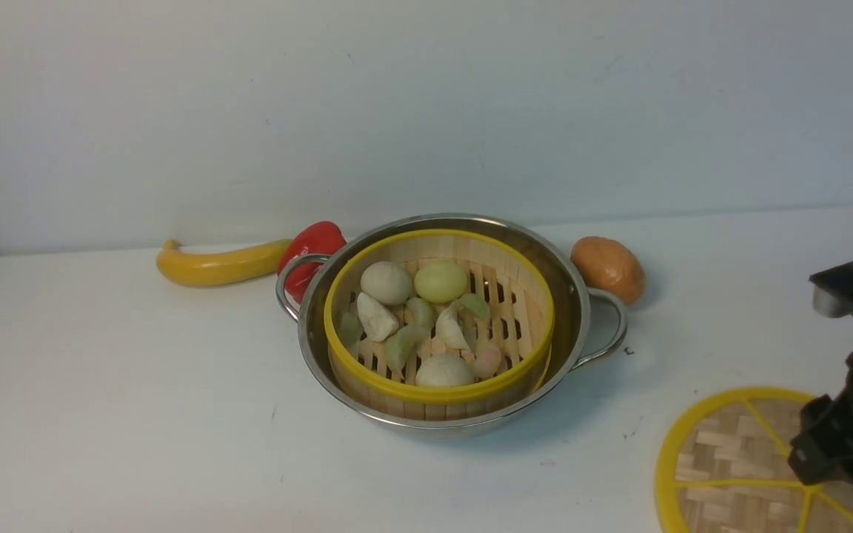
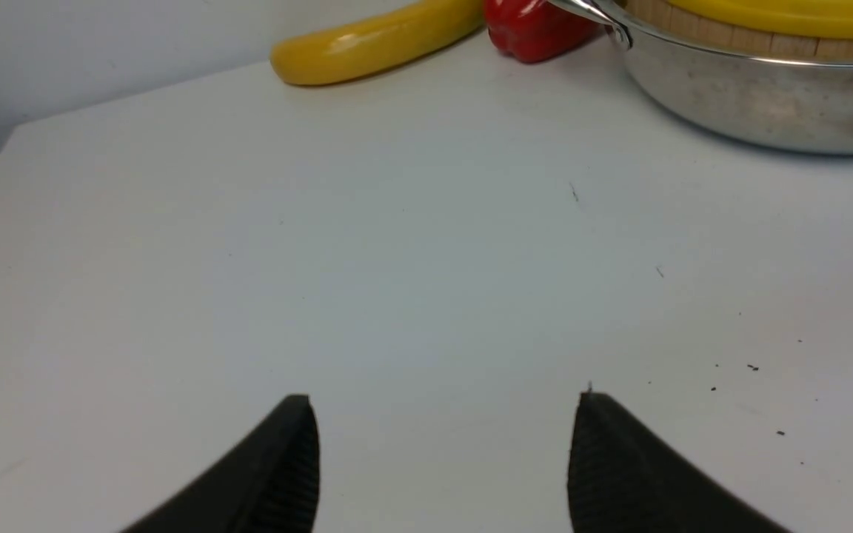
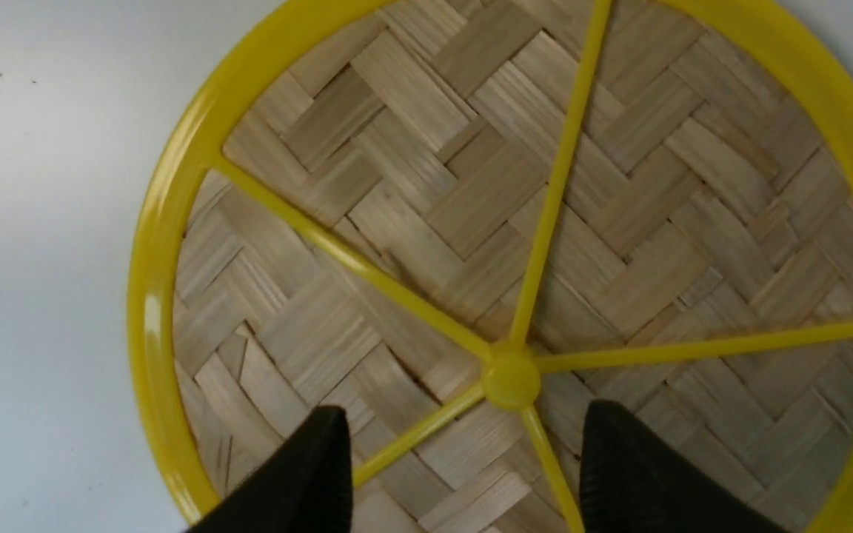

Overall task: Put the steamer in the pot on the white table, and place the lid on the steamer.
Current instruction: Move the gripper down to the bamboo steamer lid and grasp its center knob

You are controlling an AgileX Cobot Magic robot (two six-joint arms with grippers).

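A white counter [image 1: 138, 385] carries a shiny pot [image 1: 578, 296] at its middle. The steamer [image 1: 437, 394] sits inside the pot with buns and dumplings on its slatted floor, so the first half of the task looks done. The lid [image 1: 723, 459] lies flat on the counter on the robot's right, well apart from the pot.

The right gripper [image 3: 463, 414] hangs over the lid with its jaws apart. The small centre knob [image 3: 511, 379] shows just ahead of the gap, likely the intended hold. The left gripper [image 2: 445, 400] is spread wide over bare counter near the pot, holding nothing and out of the way.

A banana [image 1: 219, 264], a red pepper [image 1: 315, 244] and a potato [image 1: 608, 268] lie behind the pot.
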